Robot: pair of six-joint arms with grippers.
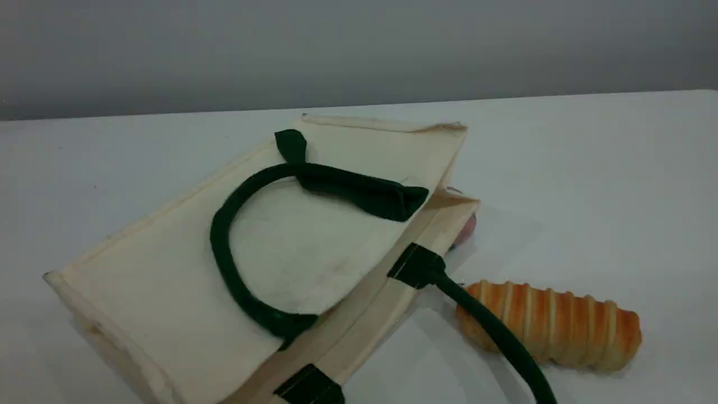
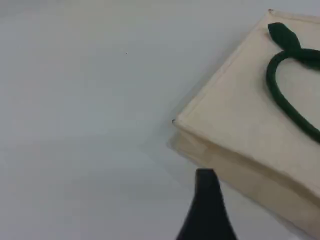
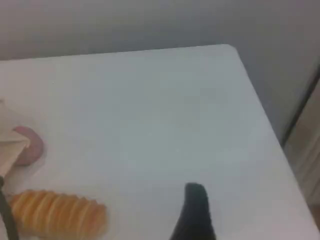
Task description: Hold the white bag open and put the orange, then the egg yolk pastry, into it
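Observation:
The white bag lies flat on its side across the left and middle of the table, its mouth toward the right. One dark green handle rests curled on its upper face. The other handle trails off the mouth over the egg yolk pastry. The left wrist view shows the bag's bottom corner, and one dark fingertip of my left gripper hangs just in front of it, holding nothing. A fingertip of my right gripper hovers over bare table, right of the pastry. The orange is out of view.
The long golden striped egg yolk pastry lies at the front right, also seen as the pastry in the right wrist view. A pink ball peeks from behind the bag's mouth. The table's right edge runs close beside the right arm.

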